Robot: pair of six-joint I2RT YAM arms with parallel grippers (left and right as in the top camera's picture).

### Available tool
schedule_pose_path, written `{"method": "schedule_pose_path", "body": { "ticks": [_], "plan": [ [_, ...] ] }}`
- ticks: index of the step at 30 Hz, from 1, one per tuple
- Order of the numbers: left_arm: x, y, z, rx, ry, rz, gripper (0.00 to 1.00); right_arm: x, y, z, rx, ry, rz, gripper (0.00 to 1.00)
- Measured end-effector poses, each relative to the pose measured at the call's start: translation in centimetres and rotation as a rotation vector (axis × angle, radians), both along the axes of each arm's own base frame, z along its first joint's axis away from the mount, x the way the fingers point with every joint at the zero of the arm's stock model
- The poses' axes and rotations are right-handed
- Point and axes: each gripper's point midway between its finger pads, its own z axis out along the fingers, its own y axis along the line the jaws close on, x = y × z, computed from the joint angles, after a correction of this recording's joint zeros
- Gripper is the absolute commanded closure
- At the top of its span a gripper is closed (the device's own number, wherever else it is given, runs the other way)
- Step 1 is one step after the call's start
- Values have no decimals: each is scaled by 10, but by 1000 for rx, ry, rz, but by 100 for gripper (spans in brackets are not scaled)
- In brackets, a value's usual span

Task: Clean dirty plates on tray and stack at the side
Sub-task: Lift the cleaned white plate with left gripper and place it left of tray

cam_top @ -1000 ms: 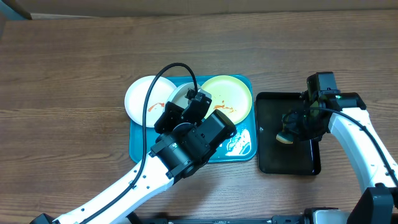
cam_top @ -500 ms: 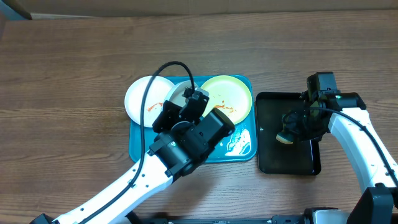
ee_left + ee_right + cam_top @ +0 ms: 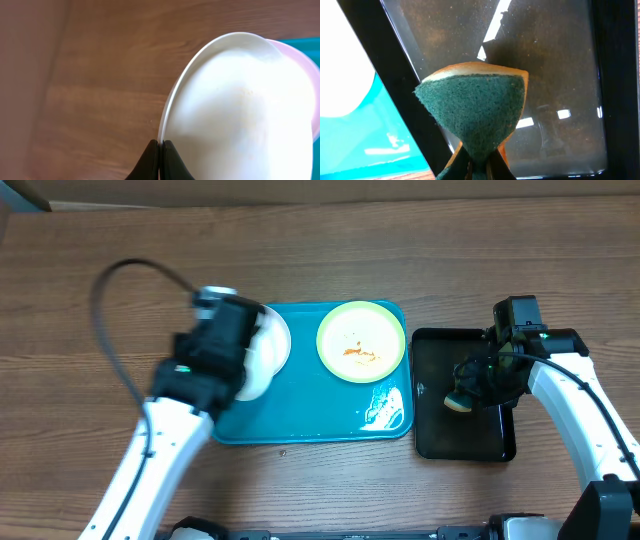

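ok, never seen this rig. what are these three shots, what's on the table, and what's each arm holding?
These are two robot arms at a wooden table, each ending in a two-finger gripper. The wide shot comes from a fixed camera above the table. The other two come from a camera on each wrist, so each shows its own arm's grip up close.

On the table is a turquoise tray carrying a yellow-green plate smeared with orange, and beside it a black tray.

The left gripper is shut on the rim of a white plate at the turquoise tray's left edge. The right gripper is shut on a green-and-yellow sponge over the black tray.
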Motion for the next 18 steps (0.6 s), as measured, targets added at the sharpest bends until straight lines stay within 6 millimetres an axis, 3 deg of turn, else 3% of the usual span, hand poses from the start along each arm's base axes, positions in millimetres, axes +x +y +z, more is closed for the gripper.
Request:
{"method": "schedule_pose_path", "body": {
  "ticks": [5,10,15,18],
  "plan": [
    [-6,73,-11,-150,17,220,96,0,0,0,2,0,1,96],
    [-16,129,-34,-267,45,397,96,0,1,0,6,0,4,96],
    [-21,164,-70,-373,96,526,96,0,1,0,6,1,3,96],
    [-22,169,-89,-404,142,551,96,-1,1,0,6,3,4,96]
  ]
}}
